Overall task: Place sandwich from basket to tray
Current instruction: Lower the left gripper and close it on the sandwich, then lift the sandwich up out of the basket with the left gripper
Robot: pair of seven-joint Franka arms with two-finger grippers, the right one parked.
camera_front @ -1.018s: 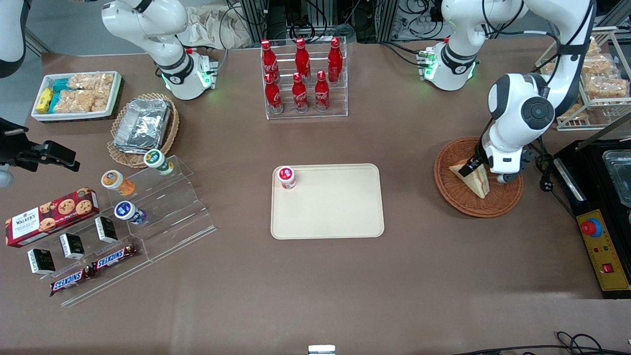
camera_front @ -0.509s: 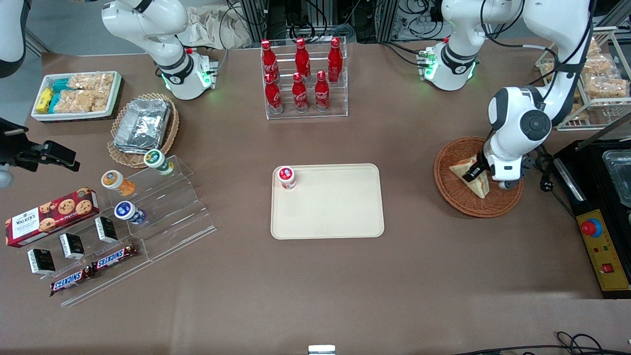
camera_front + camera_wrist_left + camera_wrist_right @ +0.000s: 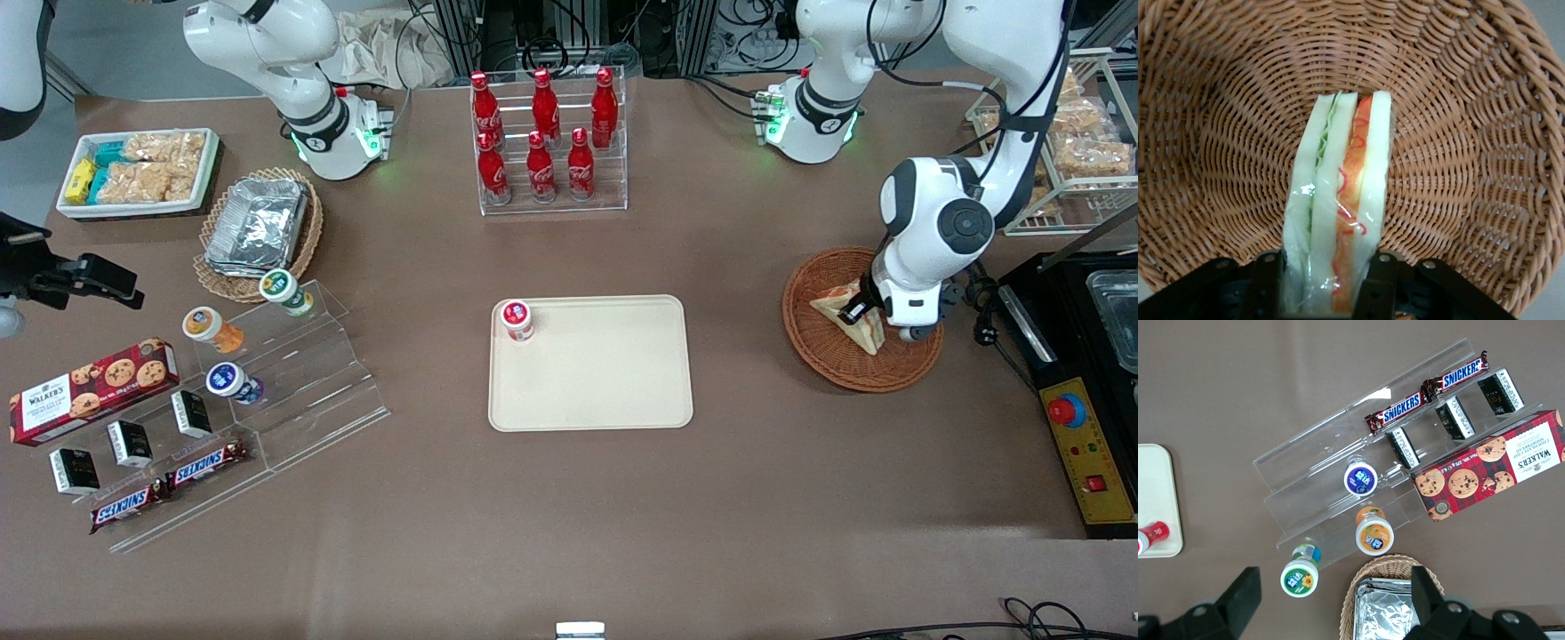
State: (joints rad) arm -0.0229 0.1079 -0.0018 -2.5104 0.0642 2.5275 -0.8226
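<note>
WALKER'S – red cookie box (image 3: 92,389); SNICKERS – two bars (image 3: 1426,395).

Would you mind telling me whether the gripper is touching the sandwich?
Touching. The left wrist view shows the gripper with a finger pressed against each bread face of the sandwich.

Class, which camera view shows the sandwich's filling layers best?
The left wrist view: the sandwich stands edge-on in the basket, bread and red, orange and green layers plain, clamped in the gripper. The front view shows only a pale wedge partly covered by the arm. The right wrist view misses it.
</note>
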